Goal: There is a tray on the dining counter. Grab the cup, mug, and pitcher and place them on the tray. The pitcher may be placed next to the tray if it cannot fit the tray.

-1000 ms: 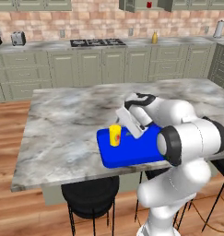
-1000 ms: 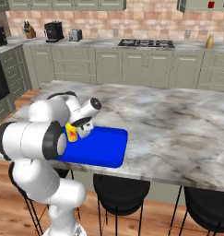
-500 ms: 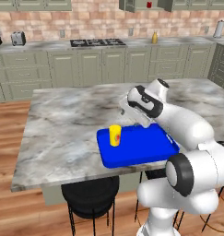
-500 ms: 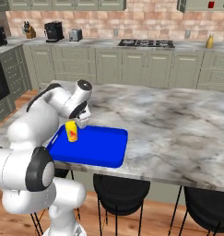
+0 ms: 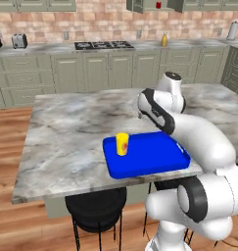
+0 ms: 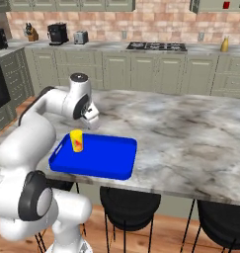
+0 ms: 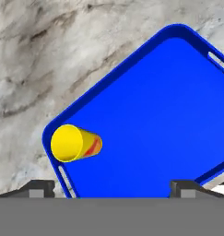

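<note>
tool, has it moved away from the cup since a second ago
Yes. In the left base view the tool was at the cup on the tray; it has since risen and pulled back toward the stove side, open.

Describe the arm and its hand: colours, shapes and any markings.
The arm is glossy white, made of thick rounded tubular segments, with dark grey to black discs and bands at the joints. Its wrist ends in a white cylinder with a dark cap. The hand carries two small dark, blocky finger tips. No cables, lettering or other markings are visible.
</note>
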You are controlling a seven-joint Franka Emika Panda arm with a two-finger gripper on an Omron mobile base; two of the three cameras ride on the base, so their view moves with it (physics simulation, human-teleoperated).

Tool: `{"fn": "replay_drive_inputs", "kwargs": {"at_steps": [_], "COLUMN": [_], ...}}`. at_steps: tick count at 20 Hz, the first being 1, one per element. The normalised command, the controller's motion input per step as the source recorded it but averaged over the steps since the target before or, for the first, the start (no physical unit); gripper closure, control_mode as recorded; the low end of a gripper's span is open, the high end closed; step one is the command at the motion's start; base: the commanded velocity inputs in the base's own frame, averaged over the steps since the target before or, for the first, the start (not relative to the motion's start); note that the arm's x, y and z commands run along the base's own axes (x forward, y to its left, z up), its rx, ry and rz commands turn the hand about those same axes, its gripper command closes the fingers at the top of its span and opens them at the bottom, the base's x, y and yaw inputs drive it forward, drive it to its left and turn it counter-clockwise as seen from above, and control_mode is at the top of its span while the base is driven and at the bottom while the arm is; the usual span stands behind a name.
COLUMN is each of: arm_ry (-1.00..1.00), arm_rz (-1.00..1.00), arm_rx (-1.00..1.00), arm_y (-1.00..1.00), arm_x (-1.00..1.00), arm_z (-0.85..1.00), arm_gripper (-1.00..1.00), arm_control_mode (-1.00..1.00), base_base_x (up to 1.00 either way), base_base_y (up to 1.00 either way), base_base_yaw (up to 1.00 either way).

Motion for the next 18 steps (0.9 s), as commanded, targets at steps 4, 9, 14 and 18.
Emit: {"fn": "replay_drive_inputs", "kwargs": {"at_steps": [4,9,14,18], "arm_ry": [0.00,0.00,-0.03,-0.09], "arm_rz": [0.00,0.07,0.40,0.31], "arm_rx": [-0.30,-0.17,0.00,-0.10], "arm_y": [-0.39,-0.19,-0.01,-0.09], "arm_x": [-0.23,-0.37,-0.38,-0.71], "arm_z": [0.14,0.24,0.24,0.10], "arm_gripper": [-1.00,-1.00,-1.00,-1.00], "arm_control_mode": [-1.00,-1.00,-1.00,-1.00], "base_base_x": [0.00,0.00,0.00,0.00], "base_base_y": [0.00,0.00,0.00,0.00], "base_base_yaw": [0.00,0.00,0.00,0.00]}}
